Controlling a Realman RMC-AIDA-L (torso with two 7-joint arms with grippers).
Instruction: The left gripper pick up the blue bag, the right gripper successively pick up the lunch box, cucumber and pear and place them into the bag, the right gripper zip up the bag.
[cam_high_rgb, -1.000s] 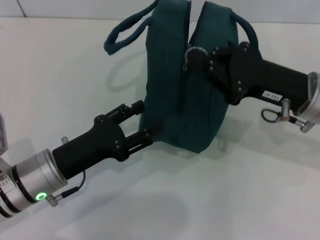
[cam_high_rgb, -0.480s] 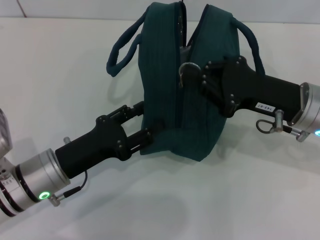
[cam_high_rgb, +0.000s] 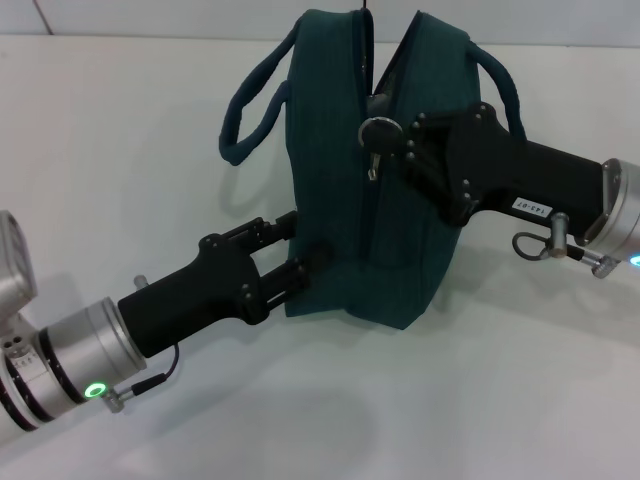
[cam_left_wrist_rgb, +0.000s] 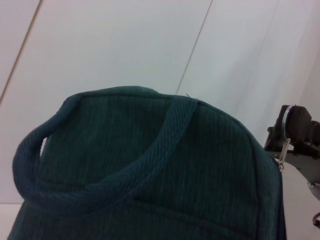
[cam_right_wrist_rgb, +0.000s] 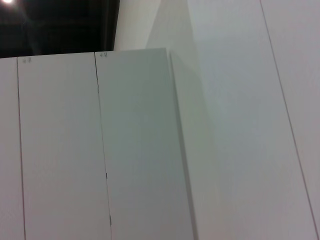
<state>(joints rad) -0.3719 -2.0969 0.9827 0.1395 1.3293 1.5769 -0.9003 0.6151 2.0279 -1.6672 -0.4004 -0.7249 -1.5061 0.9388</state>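
Note:
The blue bag (cam_high_rgb: 330, 180) stands upright above the white table (cam_high_rgb: 120, 130), both handles up. My left gripper (cam_high_rgb: 300, 247) is closing on its lower left edge. My right gripper (cam_high_rgb: 388, 140) is at the front zipper seam, shut on the metal zipper pull (cam_high_rgb: 374, 135). The seam is closed below the pull and gapes open above it (cam_high_rgb: 392, 55). In the left wrist view the bag (cam_left_wrist_rgb: 150, 200) and one handle (cam_left_wrist_rgb: 100, 186) fill the frame, with the right gripper (cam_left_wrist_rgb: 296, 132) at the edge. The lunch box, cucumber and pear are out of view.
The right wrist view shows only white wall panels (cam_right_wrist_rgb: 135, 150) and a dark ceiling strip. The table reaches a back edge (cam_high_rgb: 120, 38) behind the bag.
The bag has swung more upright and shifted slightly right with my left arm. My right gripper moved left and down with the zipper pull, then slightly up.

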